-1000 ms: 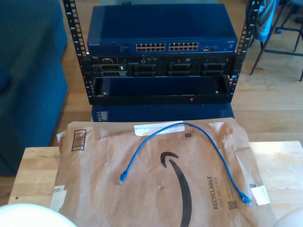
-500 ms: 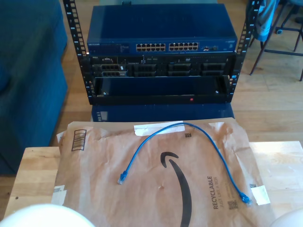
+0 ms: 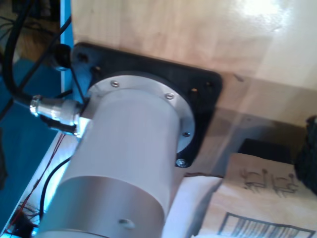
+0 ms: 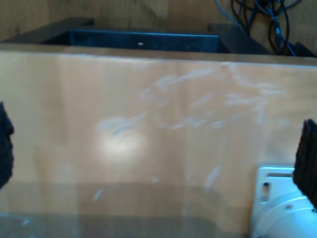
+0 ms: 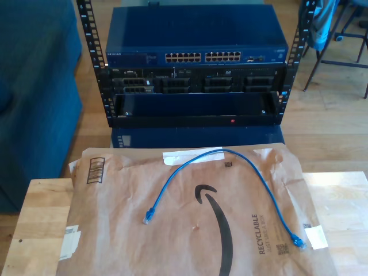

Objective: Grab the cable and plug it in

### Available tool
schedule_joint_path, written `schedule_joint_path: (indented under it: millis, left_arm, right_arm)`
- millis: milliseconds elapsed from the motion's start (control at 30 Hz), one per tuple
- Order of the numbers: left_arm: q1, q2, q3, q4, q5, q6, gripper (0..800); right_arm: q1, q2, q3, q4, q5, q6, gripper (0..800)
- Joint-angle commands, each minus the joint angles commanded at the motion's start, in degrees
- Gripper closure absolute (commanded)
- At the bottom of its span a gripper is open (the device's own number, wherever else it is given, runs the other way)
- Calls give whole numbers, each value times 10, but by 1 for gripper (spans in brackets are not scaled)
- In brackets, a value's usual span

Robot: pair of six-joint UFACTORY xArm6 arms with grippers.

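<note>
Brown paper (image 5: 115,224) under cable (image 5: 230,154), plugs indistinct.

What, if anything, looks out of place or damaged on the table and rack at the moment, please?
Nothing stands out. The cable lies loose in an arch on the paper mailer, both plugs free and no kinks visible. The mailer is wrinkled but seems intact. The switch sits level in the rack.

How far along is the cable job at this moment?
Nothing looks done yet. The blue cable lies loose in an arc on the brown paper mailer, both plugs free. No pincer is on it. Grabbing one plug and seating it in the blue switch remain.
</note>
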Motion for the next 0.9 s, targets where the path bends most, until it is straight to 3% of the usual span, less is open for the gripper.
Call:
schedule_joint_path:
  millis: [267,900]
  left_arm:
    - [-113,5,-39,-38,1,-27,0]
    - [-156,16,-87,-100,1,-33,0]
  right_arm:
    - [207,0,-39,0,37,120,9]
    - [455,2,-155,50,104,215,8]
